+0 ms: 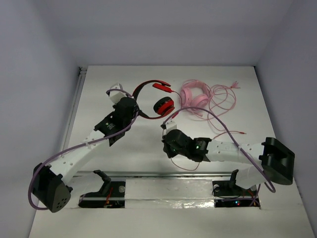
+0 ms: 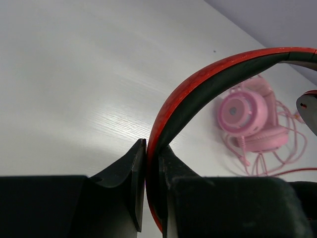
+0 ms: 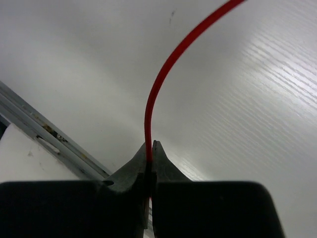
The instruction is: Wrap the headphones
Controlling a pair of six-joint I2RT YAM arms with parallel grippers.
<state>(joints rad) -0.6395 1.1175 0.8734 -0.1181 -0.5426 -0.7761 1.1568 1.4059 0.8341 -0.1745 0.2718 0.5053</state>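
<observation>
Pale lilac-grey walls (image 1: pixel 168 29) are closing in the white wood-grain worktop (image 1: pixel 143 148) on its left, far and right sides. A metal rail (image 1: pixel 163 173) is running along the worktop's near edge, and a thin metal strip (image 1: pixel 77 99) along its left edge. Soft light is glaring off the worktop's surface.

Just right of the headphones (image 1: pixel 164 106), pink headphones (image 1: pixel 194 94) and pink cable (image 1: pixel 213 101); open tabletop (image 1: pixel 94 94) left.
</observation>
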